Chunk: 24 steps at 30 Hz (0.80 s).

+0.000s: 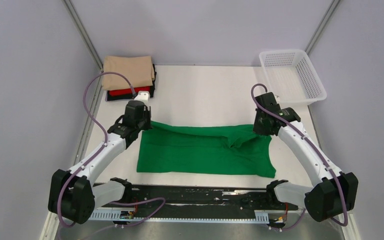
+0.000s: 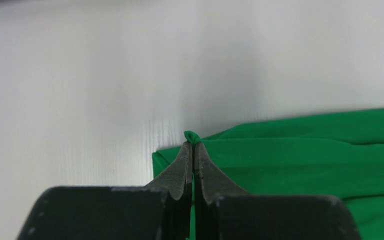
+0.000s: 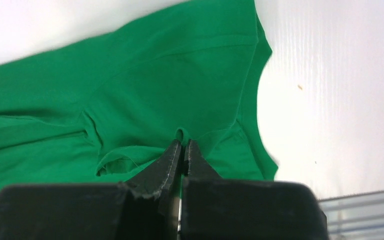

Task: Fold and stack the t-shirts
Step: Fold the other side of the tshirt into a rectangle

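Left fingers [image 2: 186, 156] are pinched shut on the far left corner of the green t-shirt [image 1: 200, 150]. Right fingers [image 3: 174, 152] are clamped on a fold at its far right end. It lies spread mid-desk [image 1: 205, 95]. Folded beige t-shirt [image 1: 128, 72], red t-shirt [image 1: 121, 92] and black t-shirt [image 1: 114, 98] are stacked at the far left corner.

You have the green shirt [image 1: 200, 150] lying across the middle of the worktop [image 1: 205, 95] with its far edge held up, folded into a long band and bunched near its right end. At the far left corner, your beige shirt [image 1: 128, 71] tops a folded stack, over the red shirt [image 1: 121, 93] and the black shirt [image 1: 114, 98].
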Available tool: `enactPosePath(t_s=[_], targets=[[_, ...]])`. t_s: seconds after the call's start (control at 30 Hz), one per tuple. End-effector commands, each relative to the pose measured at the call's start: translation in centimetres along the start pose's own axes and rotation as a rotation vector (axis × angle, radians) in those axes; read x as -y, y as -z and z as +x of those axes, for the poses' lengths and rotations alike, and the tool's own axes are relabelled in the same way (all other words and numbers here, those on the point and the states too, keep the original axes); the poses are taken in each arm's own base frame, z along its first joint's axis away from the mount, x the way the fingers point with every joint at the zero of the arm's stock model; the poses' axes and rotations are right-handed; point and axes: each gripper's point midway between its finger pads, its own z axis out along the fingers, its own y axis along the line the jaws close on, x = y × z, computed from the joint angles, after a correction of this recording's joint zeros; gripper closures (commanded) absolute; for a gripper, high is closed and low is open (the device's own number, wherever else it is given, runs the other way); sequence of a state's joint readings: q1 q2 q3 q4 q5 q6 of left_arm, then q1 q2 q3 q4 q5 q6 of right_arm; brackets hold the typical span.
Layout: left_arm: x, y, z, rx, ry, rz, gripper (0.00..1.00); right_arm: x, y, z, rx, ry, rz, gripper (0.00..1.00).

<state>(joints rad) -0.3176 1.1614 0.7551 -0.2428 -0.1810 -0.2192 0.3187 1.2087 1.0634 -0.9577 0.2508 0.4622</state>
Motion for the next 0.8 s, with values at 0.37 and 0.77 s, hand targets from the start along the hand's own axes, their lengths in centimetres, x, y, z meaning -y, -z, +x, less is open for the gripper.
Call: enactPosePath(t_s=[0.37,0.77], targets=[[1.0,2.3,7.0,-0.189,0.202,-0.038,0.88,2.2,2.0,7.8,-0.302,-0.103,0.088,0.95],[-6.5,7.3,4.3,-0.181,0.332,-0.56,0.06,4.4,3.6,10.6,-0.336,-0.127,0.139,0.13]])
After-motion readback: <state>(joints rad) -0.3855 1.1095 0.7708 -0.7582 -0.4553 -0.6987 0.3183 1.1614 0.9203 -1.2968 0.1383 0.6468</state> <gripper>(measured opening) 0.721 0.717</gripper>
